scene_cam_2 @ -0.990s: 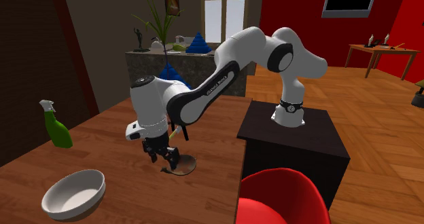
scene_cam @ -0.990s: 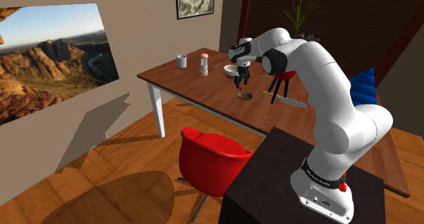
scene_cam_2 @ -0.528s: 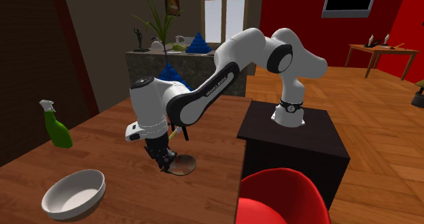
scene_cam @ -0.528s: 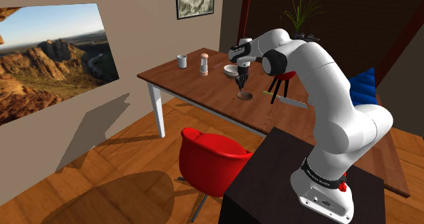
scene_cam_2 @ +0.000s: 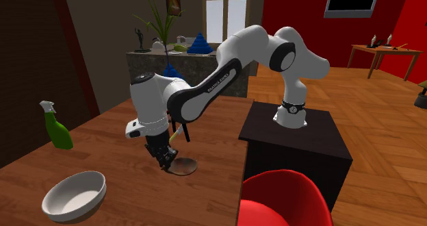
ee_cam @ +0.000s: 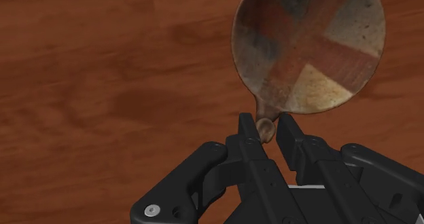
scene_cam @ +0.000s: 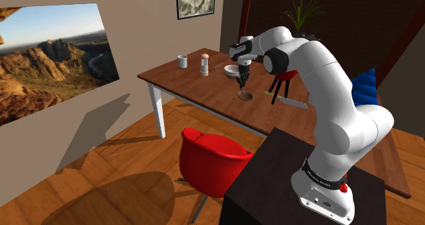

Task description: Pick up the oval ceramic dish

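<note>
Spreading wide across the shoulder view, the brown wooden table (scene_cam: 197,87) carries everything here. Over it reaches the white arm (scene_cam: 327,87), up from its black stand (scene_cam: 272,179) and down again towards the tabletop. A red chair (scene_cam: 211,155) sits at the table's near edge.

Now the smaller players. A white bowl (scene_cam_2: 74,194) rests on the wood, well apart from the action in the second exterior view. A green spray bottle (scene_cam_2: 58,129) stands further off, towards that view's left. A knife (scene_cam: 289,101) lies on the table beside the arm.

And here it is: the oval dish (ee_cam: 309,46), shallow, patched in brown, rust and cream, low on the tabletop directly under the wrist. Whether it rests flat or has left the wood, I can't tell.

The black gripper (ee_cam: 266,124) points down at the dish's rim. Look at those fingers (ee_cam: 249,140): drawn close together, they pinch a small lip at the edge of the dish between them.
</note>
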